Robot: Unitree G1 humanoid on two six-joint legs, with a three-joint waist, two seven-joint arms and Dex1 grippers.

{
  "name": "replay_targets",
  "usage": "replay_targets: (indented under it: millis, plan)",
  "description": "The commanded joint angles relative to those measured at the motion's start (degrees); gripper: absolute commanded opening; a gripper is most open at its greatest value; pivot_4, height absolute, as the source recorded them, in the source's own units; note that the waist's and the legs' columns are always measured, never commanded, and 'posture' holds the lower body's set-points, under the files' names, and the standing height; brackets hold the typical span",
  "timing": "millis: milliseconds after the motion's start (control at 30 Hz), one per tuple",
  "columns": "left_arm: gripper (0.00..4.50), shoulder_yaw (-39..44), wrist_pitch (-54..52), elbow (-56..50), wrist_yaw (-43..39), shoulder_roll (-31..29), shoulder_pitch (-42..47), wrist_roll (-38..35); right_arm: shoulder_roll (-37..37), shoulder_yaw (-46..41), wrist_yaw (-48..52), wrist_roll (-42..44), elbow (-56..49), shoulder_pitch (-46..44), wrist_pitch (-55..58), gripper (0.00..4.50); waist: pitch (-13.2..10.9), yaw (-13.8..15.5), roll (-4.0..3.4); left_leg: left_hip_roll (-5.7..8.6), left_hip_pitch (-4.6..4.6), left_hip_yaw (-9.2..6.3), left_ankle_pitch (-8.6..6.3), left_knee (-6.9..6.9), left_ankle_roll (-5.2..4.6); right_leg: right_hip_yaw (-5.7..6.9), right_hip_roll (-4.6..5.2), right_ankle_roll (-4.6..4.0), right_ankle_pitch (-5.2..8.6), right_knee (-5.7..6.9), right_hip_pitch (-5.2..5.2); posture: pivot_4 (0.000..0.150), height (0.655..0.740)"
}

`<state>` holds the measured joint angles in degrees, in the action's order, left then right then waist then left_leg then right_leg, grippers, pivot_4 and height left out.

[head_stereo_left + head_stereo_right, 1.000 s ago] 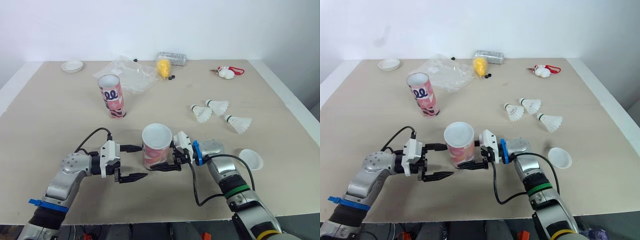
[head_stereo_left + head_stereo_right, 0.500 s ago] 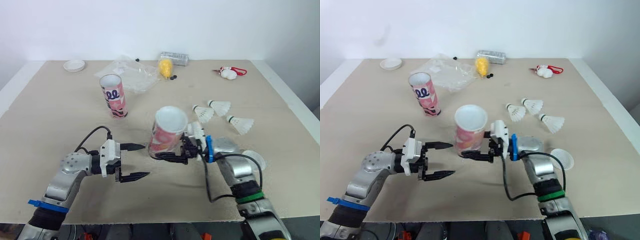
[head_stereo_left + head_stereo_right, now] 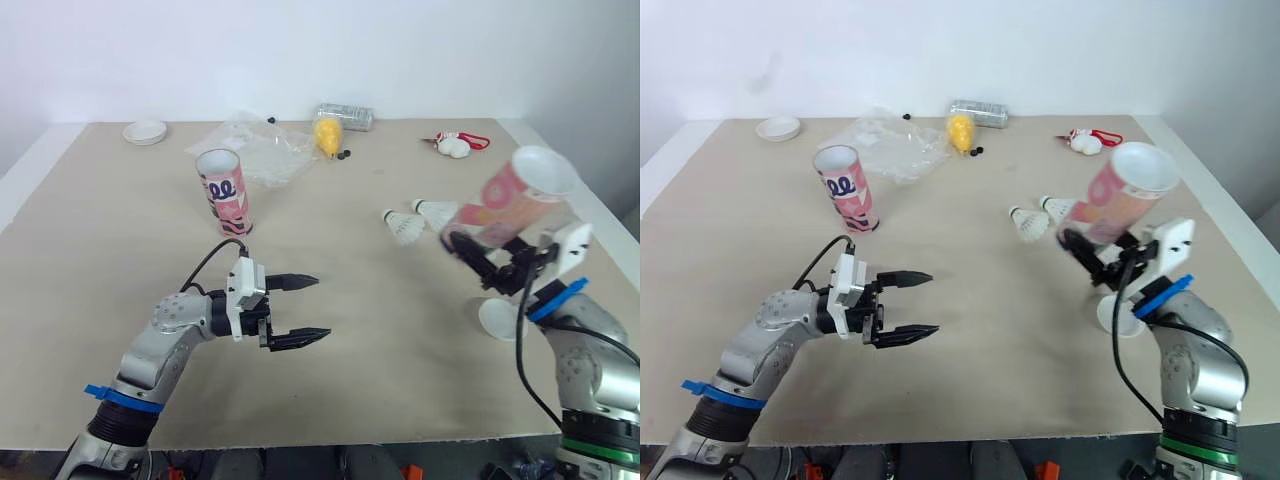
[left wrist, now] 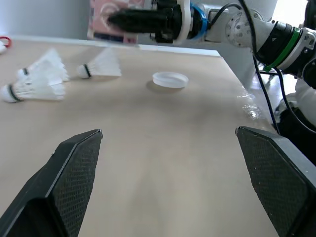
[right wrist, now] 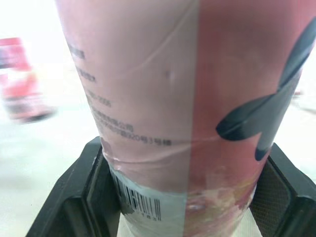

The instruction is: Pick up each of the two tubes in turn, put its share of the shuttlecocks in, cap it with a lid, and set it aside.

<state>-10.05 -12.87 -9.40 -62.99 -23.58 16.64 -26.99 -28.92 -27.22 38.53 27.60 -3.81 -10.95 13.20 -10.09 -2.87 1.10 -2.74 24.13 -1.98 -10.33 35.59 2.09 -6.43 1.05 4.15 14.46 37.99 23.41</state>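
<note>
While your right gripper (image 3: 478, 262) clamps the tube (image 3: 512, 198), its jaws sit tight on the lower part of the pink wall. The right wrist view shows one black finger (image 5: 86, 197) on each side, level with the barcode strip. You hold the tube clear of the table (image 3: 100, 260), over its right side, tilted with the white-capped end raised and leaning toward the right edge. I cannot see into the tube.

Your left gripper (image 3: 318, 308) holds nothing. Its jaws are spread wide, and it points toward the right arm over the front middle of the table.

Under your right gripper a white lid (image 3: 497, 322) lies flat on the table, near the right edge. The shuttlecocks (image 3: 405, 227) lie on their sides just to the left of the held tube's lower end. Two are plain in the head views, and the left wrist view shows three close together, apart from the lid.

Your second tube (image 3: 225, 190) stands upright on the left half of the table with its mouth open, well apart from both grippers. A far lid (image 3: 146, 131) rests at the back left corner. Behind the second tube lies a crumpled clear bag (image 3: 255, 150), with a yellow object (image 3: 326, 135) just beside it. A small red and white item (image 3: 455, 146) sits at the back right.
</note>
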Motion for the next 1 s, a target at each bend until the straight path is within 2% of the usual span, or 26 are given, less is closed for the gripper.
replay_targets:
  millis: [33,200,300,600,833,933,1000]
  plan:
    - [4.50,-1.5,0.5,-1.9,1.5,1.0,1.3,1.5,-0.3,-5.3,-5.9,-2.3,1.8,1.9,-4.9,3.37,0.0,0.1,0.00,0.00,0.00,0.00,0.00,0.00,0.00,0.00,0.00,0.00,0.00,0.00,0.00,0.150,0.7400]
    - [4.50,-2.5,3.1,-0.8,0.8,1.9,2.6,3.1,-0.4,-7.7,-10.7,-3.3,5.2,4.3,-6.4,3.37,0.0,0.1,-0.03,0.02,0.00,0.05,0.00,0.05,0.00,-0.05,0.02,-0.07,0.02,0.00,-0.02,0.150,0.7400]
    - [4.50,-3.3,1.9,0.8,3.7,3.7,4.5,4.9,-0.6,-10.0,-16.0,-4.8,10.0,5.3,-6.5,3.37,0.0,0.1,-0.03,0.03,-0.03,0.10,0.01,0.09,-0.01,-0.10,0.03,-0.13,0.03,0.00,-0.04,0.150,0.7400]
    - [4.50,-3.0,5.4,0.4,3.4,7.1,3.9,4.0,-1.0,-9.9,-16.6,-4.2,16.3,5.5,-7.8,3.37,0.1,-0.1,-0.14,0.04,-0.05,0.18,0.01,0.11,-0.02,-0.21,0.01,-0.13,0.03,0.00,-0.04,0.150,0.7400]
    - [4.50,-2.9,6.1,1.0,3.4,7.4,3.5,3.7,-2.1,-9.3,-16.4,-4.4,18.5,5.4,-7.8,3.37,0.1,0.0,-0.17,0.05,-0.05,0.19,0.01,0.13,-0.02,-0.23,0.02,-0.13,0.03,0.00,-0.05,0.150,0.7400]
    - [4.50,-3.1,6.0,0.9,3.6,7.5,3.3,3.5,-2.9,-8.8,-15.8,-4.4,19.2,5.4,-7.2,4.27,0.1,0.0,-0.16,0.06,-0.05,0.19,0.01,0.14,-0.02,-0.24,0.02,-0.14,0.04,0.00,-0.05,0.150,0.7400]
    - [4.50,-3.1,6.0,1.0,3.7,7.5,3.4,3.5,-3.2,-8.7,-15.8,-4.4,19.2,5.5,-7.1,4.45,0.1,0.0,-0.16,0.06,-0.05,0.19,0.01,0.14,-0.02,-0.24,0.02,-0.14,0.04,0.00,-0.05,0.150,0.7400]
